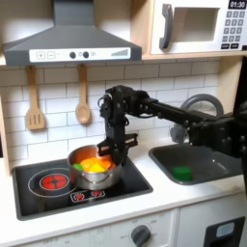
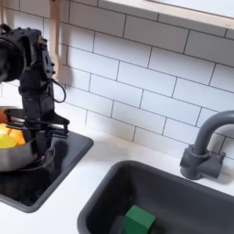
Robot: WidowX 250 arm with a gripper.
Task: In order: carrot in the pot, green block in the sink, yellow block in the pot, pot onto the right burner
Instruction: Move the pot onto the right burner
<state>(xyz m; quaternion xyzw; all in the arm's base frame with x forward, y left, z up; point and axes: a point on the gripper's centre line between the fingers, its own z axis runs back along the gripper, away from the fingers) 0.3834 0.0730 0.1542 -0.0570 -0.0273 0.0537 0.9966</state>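
The shiny pot [image 1: 94,171] stands on the black cooktop, right of the red-ringed left burner [image 1: 48,180]. Inside it lie the orange carrot [image 1: 85,154] and the yellow block [image 1: 95,166]. Both also show in the second exterior view: the carrot [image 2: 5,120] and the yellow block [image 2: 7,140] in the pot [image 2: 16,154]. My gripper [image 1: 117,148] hangs over the pot's right rim, fingers nearly closed, gripper [image 2: 44,126] holding the pot by that rim. The green block [image 1: 181,174] [image 2: 139,220] lies in the dark sink [image 1: 207,154] [image 2: 183,196].
A dark arched faucet [image 1: 200,100] [image 2: 207,146] rises behind the sink. Two wooden utensils [image 1: 35,101] hang on the tiled wall behind the stove, under a range hood [image 1: 68,43]. A microwave [image 1: 198,26] sits at upper right. White counter runs between cooktop and sink.
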